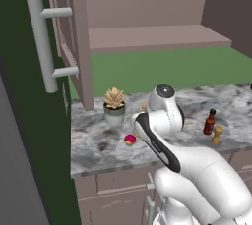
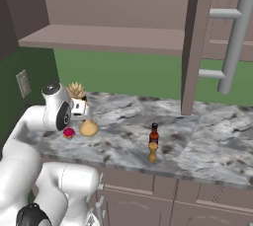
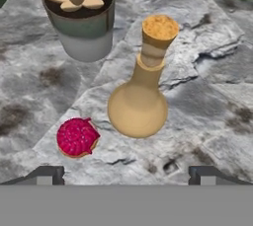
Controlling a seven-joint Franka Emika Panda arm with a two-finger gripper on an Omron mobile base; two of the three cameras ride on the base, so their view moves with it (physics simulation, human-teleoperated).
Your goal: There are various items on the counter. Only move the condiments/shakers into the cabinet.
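Counter (image 3: 207, 96), tan flask (image 3: 138, 101) before claw (image 3: 126, 173)

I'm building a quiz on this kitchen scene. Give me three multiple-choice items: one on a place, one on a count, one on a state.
1. What stands right beside the red bottle? A succulent B wooden shaker C flask
2. How many things stand on the counter? A three B four C five
3. The cabinet door is: A open B shut C missing

B: the shaker stands just in front of the bottle.
C: flask, succulent, red round thing, bottle, shaker.
A: the door is swung out, baring the shelf.
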